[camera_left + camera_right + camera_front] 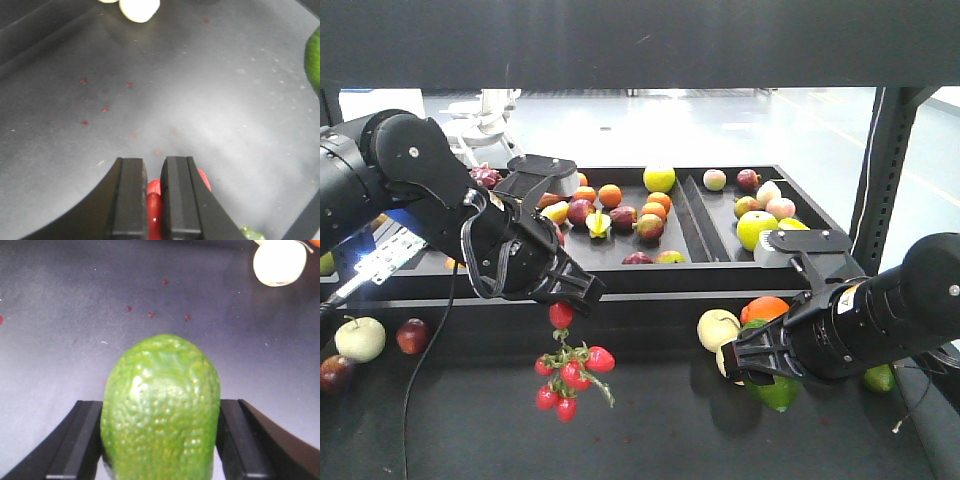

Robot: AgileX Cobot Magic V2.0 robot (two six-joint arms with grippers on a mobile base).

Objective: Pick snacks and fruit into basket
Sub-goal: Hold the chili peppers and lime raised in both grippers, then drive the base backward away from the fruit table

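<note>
The left gripper (570, 296) is closed tight on the top fruit of the red bunch (568, 376), which dangles above the table (660, 435). The right gripper (760, 368) clamps the green fruit (160, 405), near a pale apple (717, 328).

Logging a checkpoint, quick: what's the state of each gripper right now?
Left gripper: closed, holding the bunch of red fruits by its top.
Right gripper: closed on the green fruit.
</note>
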